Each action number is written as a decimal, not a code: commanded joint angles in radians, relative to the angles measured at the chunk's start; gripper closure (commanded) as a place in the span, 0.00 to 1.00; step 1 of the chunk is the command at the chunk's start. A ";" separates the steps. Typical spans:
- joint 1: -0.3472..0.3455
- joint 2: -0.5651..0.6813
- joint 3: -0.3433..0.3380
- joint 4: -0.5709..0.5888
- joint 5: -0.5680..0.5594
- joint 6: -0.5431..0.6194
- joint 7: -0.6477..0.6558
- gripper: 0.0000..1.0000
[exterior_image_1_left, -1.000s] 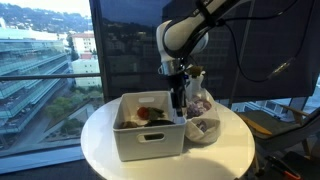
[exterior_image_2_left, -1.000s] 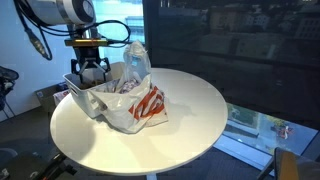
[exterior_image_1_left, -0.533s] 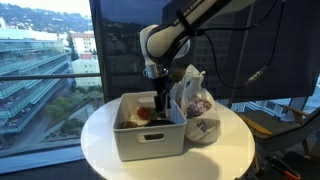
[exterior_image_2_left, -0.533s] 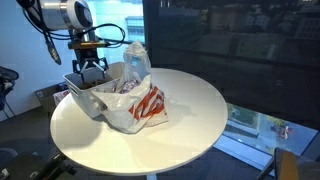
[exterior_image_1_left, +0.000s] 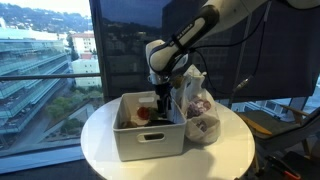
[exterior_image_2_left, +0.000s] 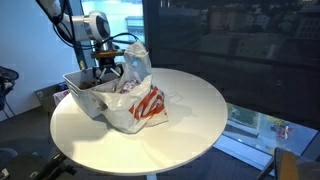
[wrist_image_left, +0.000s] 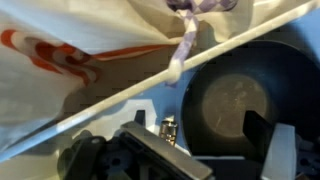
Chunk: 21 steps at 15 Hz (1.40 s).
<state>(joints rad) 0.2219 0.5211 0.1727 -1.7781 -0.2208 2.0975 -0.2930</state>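
Round white table (exterior_image_1_left: 100, 142), boxy bin (exterior_image_1_left: 150, 140) around gripper (exterior_image_1_left: 162, 106), crinkly bag (exterior_image_1_left: 198, 112)

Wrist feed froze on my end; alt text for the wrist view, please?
The tool hangs open over a white bin whose rim crosses the frame diagonally. Inside the bin sits a dark round object; beyond the rim lies a white plastic bag with red print.

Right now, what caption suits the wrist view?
Gripper over a white bin holding a dark round dish, red-printed plastic bag alongside.
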 joint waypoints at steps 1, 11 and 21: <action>-0.043 0.068 -0.001 0.055 0.015 0.054 -0.063 0.00; -0.092 0.146 0.016 0.034 0.065 0.116 -0.142 0.00; -0.132 0.161 0.047 0.033 0.143 0.089 -0.160 0.85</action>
<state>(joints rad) 0.1229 0.6924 0.1921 -1.7480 -0.1254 2.2115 -0.4292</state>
